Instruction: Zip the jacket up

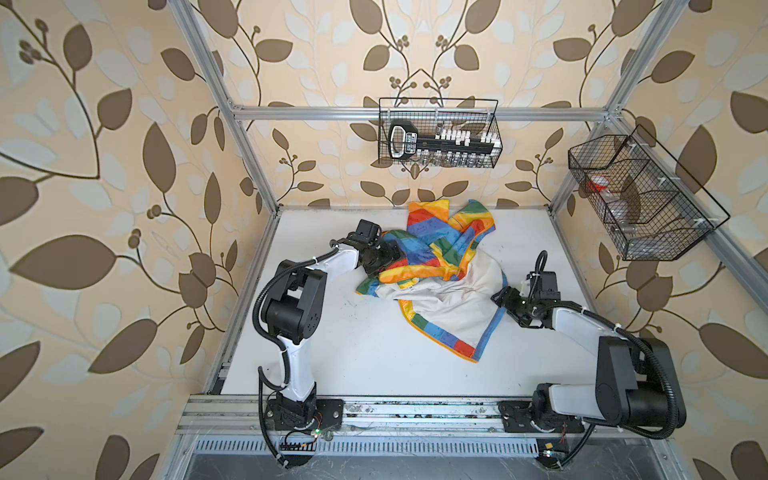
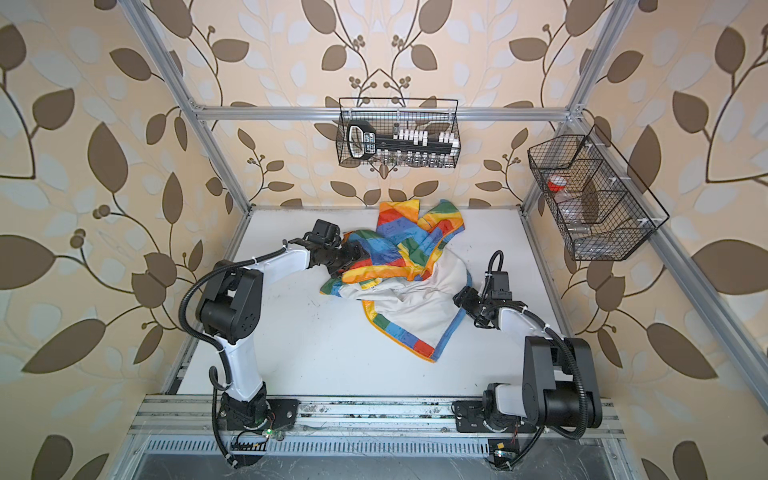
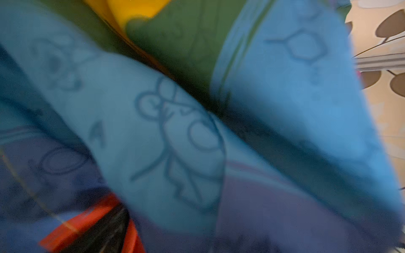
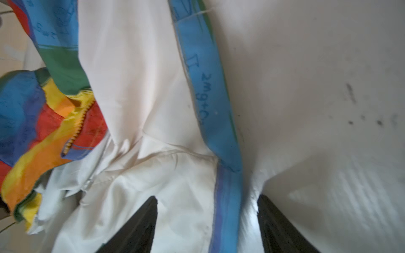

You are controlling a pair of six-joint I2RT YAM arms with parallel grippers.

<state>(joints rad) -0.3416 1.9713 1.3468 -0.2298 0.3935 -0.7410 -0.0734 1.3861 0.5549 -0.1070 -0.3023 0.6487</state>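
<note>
The jacket [image 1: 440, 291] lies crumpled on the white table [image 1: 332, 357] in both top views, with rainbow blocks bunched at the back and off-white lining spread toward the front. My left gripper [image 1: 392, 259] is pushed into the coloured folds at the jacket's left side [image 2: 355, 253]. Blurred blue and green fabric [image 3: 197, 131] fills the left wrist view and hides the jaws. My right gripper [image 4: 207, 198] stands open at the jacket's right edge [image 1: 500, 298]. The blue hem [image 4: 210, 98] and lining run between its fingers. Orange-yellow zipper teeth [image 4: 79, 124] show in the folds beyond.
A wire basket [image 1: 438, 133] with a black tool hangs on the back rail. A second wire basket [image 1: 640, 199] hangs on the right frame. Aluminium posts stand at the table's corners, and both arm bases sit on the front rail [image 1: 395, 409].
</note>
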